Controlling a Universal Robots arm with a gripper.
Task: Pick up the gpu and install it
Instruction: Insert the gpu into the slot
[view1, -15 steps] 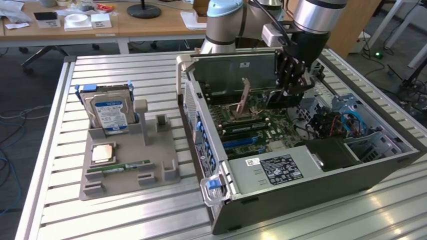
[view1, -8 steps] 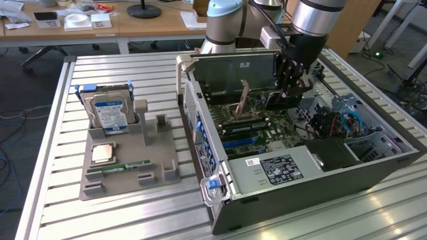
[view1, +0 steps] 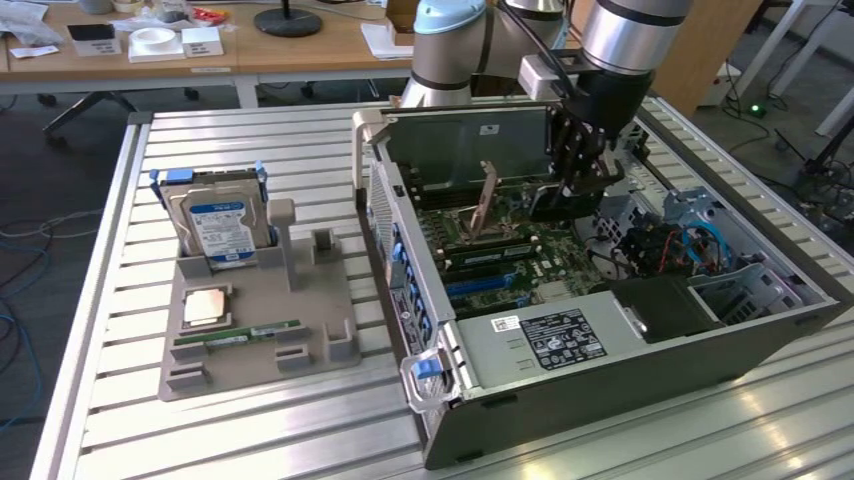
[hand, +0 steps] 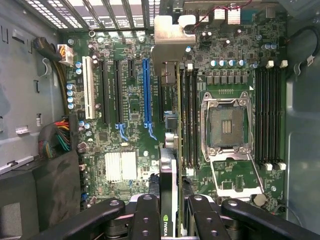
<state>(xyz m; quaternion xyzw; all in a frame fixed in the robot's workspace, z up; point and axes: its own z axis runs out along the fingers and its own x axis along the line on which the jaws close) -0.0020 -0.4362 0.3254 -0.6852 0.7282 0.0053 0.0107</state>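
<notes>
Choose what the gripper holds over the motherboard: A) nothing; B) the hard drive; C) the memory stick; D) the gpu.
D: the gripper is clamped on the gpu, which stands edge-on above the motherboard.

The ribbed aluminium table (view1: 254, 440) has a brushed, faintly shiny finish. The grey moulded-plastic holder tray (view1: 260, 295) looks matt and smooth. The boxy grey computer case (view1: 641, 375) is painted sheet metal with a dull finish, and its inner walls are bare and satin. The green motherboard (hand: 132, 102) is lacquered and glossy. The thin dark gpu (hand: 169, 170) carries a bare tan-silver metal end bracket (hand: 172, 32), smooth and lightly reflective. The black pincer (hand: 171, 200) looks matt — its bolt heads shine.
</notes>
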